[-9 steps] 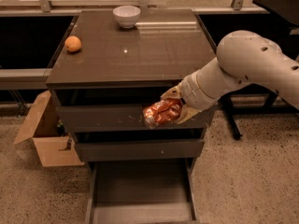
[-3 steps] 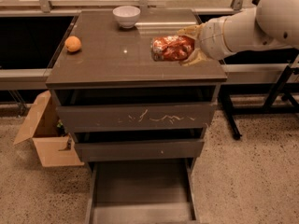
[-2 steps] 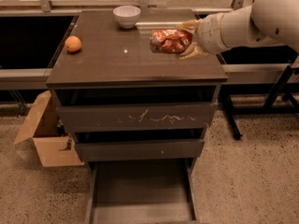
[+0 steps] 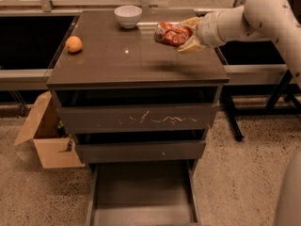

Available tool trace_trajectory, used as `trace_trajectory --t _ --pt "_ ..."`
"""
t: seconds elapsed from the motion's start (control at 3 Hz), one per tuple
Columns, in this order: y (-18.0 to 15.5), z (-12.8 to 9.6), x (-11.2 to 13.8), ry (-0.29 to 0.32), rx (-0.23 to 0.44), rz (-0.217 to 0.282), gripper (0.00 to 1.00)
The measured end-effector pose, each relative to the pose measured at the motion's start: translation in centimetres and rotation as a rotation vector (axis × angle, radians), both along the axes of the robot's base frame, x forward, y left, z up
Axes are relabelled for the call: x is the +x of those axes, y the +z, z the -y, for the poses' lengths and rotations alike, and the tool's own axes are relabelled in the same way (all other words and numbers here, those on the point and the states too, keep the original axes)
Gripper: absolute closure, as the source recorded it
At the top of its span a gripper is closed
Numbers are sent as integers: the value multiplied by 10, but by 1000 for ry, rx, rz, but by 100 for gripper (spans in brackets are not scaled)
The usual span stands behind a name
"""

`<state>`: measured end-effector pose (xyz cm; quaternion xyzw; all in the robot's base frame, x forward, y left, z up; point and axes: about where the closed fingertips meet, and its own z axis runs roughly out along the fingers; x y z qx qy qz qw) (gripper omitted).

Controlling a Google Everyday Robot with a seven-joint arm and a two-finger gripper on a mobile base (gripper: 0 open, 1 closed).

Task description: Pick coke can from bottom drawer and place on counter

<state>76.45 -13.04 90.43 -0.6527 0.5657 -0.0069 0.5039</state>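
Observation:
My gripper is shut on the red coke can and holds it on its side in the air above the right part of the counter. The can's shadow falls on the counter top below it. The white arm reaches in from the upper right. The bottom drawer is pulled open at the foot of the cabinet, and its tray shows nothing inside.
A white bowl stands at the back of the counter and an orange fruit lies at its left edge. An open cardboard box sits on the floor to the left of the cabinet. The scratched upper drawer is closed.
My gripper has carried the can up from in front of the drawers to above the counter, then moved it farther back over the top.

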Motion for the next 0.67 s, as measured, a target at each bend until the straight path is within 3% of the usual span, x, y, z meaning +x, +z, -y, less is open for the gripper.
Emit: trace_trajectory --t 0.67 --pt "-30 17 36 -76 98 -123 50"
